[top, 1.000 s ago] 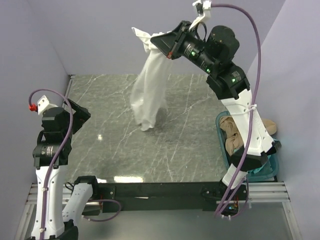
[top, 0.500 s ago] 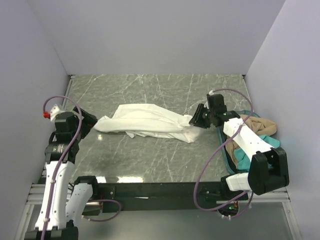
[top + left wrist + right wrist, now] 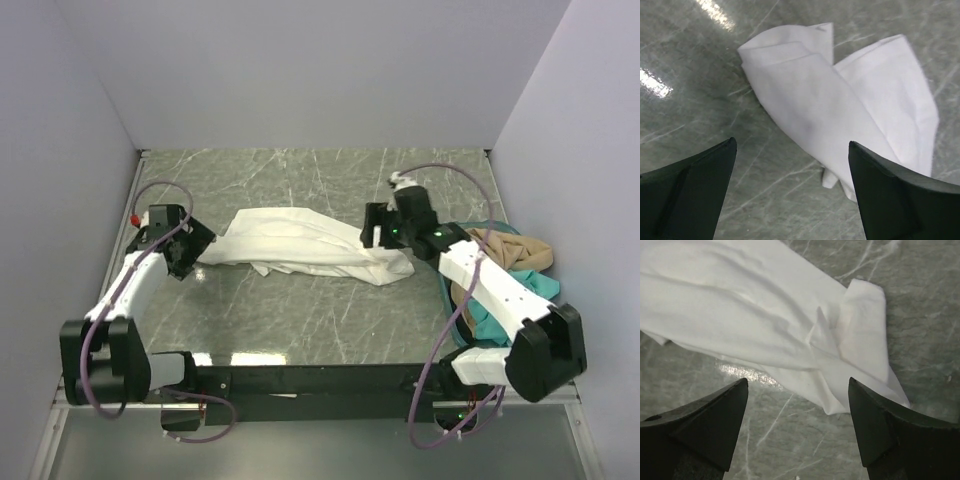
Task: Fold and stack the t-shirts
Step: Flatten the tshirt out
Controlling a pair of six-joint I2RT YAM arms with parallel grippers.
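One white t-shirt (image 3: 300, 240), one tan t-shirt (image 3: 512, 250), one teal t-shirt (image 3: 481, 323)

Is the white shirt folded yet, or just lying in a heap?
Not folded: the white shirt lies bunched in a rumpled strip on the table.

A dark grey, white-veined marble-patterned worktop (image 3: 320, 185) fills the floor of a three-sided booth; a plain pale lavender back wall (image 3: 300, 70) rises behind it; a matching left wall (image 3: 50, 180) and right wall (image 3: 590, 150) flare outward toward the camera; bright glare (image 3: 250, 356) lies on the polished stone along its near edge, and shows again as white streaks in the left wrist view; a black bar (image 3: 310, 380) runs across the front; a grey metal base (image 3: 330, 450) lies below it.
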